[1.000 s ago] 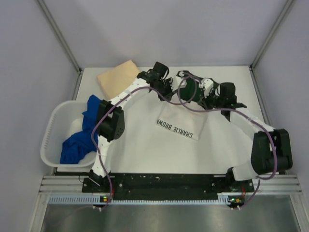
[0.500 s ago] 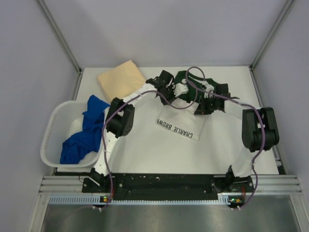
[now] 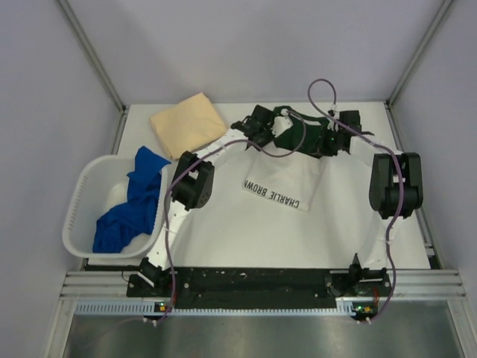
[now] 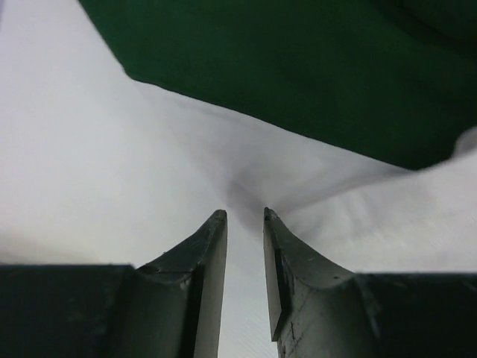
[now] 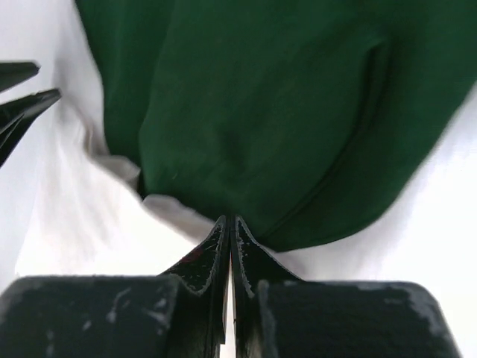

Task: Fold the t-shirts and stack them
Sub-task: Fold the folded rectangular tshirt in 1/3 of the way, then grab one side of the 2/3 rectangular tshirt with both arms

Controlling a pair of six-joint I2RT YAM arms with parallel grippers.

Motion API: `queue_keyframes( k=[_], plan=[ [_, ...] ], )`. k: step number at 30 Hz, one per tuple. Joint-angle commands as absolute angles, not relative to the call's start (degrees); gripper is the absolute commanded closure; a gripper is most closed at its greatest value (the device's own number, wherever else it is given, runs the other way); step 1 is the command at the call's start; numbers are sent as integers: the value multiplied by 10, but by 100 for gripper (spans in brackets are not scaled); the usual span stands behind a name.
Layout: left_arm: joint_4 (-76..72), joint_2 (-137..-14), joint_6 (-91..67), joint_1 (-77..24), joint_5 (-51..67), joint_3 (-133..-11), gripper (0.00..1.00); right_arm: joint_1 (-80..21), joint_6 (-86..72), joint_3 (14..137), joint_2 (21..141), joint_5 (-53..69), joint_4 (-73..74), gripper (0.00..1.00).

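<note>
A white t-shirt [image 3: 287, 175] with dark green sleeves [image 3: 292, 133] and black print lies at the middle back of the table. My left gripper [image 3: 265, 133] [image 4: 244, 212] sits at its back left. The jaws stand narrowly apart on a puckered fold of white cloth [image 4: 149, 171], just below a green sleeve [image 4: 298, 74]. My right gripper [image 3: 320, 140] [image 5: 229, 218] is shut, pinching the edge where the green sleeve [image 5: 261, 112] meets the white body. A folded tan t-shirt [image 3: 188, 122] lies at the back left. Bright blue t-shirts [image 3: 128, 212] hang out of the basket.
A white plastic basket [image 3: 80, 201] stands at the table's left edge. The two arms arch over the table's sides, with purple cables [image 3: 322, 88] looping above the shirt. Grey walls close in the back and both sides.
Both arms have swung toward the back of the table, the right elbow moving farther back. The grippers carried the shirt's top with them, and the green sleeve now shows between them.
</note>
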State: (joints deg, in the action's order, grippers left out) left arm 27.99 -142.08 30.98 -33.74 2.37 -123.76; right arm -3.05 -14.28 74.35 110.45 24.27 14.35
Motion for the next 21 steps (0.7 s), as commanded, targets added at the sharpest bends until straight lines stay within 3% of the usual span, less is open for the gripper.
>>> queue_keyframes(
  k=[1, 7, 12, 16, 18, 21],
  plan=[
    [228, -1444, 274, -333, -58, -1312, 67, -11, -198, 808, 1127, 177, 113, 99],
    [278, -1379, 300, -323, 35, -1282, 59, -3, -109, 817, 1080, 196, 142, 94],
    [283, -1204, 389, -312, 203, -1088, 49, -17, 72, 697, 924, 229, 140, 65],
    [336, -1116, 514, -316, 356, -961, 48, -93, 262, 556, 783, 222, 143, 51],
    [378, -1102, 581, -323, 388, -919, 45, -138, 350, 497, 732, 235, 177, 38],
    [379, -1092, 650, -336, 381, -847, 44, -221, 445, 422, 686, 178, 214, 34]
  ],
)
